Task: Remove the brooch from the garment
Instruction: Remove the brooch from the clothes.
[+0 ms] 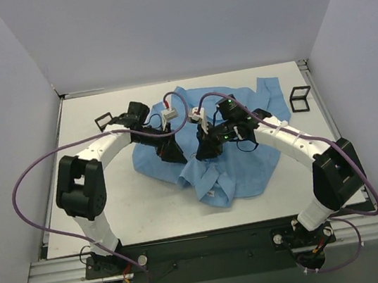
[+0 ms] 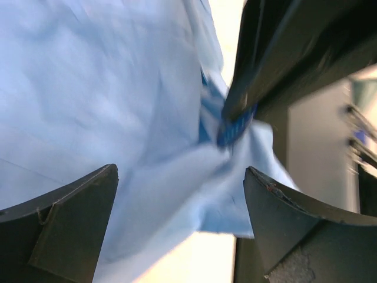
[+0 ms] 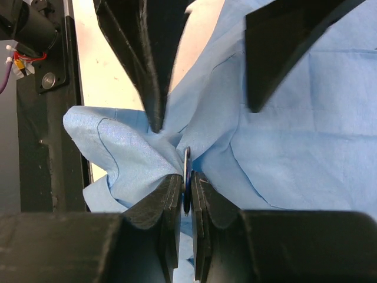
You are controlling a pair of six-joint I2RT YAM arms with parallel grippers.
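The garment [image 1: 248, 154], a light blue shirt, lies crumpled in the middle of the table. My right gripper [image 3: 187, 183] is shut on the brooch [image 3: 187, 168], a thin dark-blue disc seen edge-on, still against a pulled-up bunch of shirt fabric [image 3: 135, 147]. In the left wrist view the brooch [image 2: 235, 127] shows as a blue patch at the right gripper's tips. My left gripper [image 2: 179, 177] is open, its fingers [image 2: 70, 224] either side of the shirt fabric [image 2: 106, 88] just below the brooch. In the top view both grippers, left [image 1: 174, 152] and right [image 1: 207, 150], meet over the shirt's left part.
Two black rectangular frames stand on the table, one at the back left [image 1: 104, 120] and one at the back right [image 1: 300, 98]. Purple cables [image 1: 30, 172] loop over both arms. White walls enclose the table [image 1: 115, 216] on three sides.
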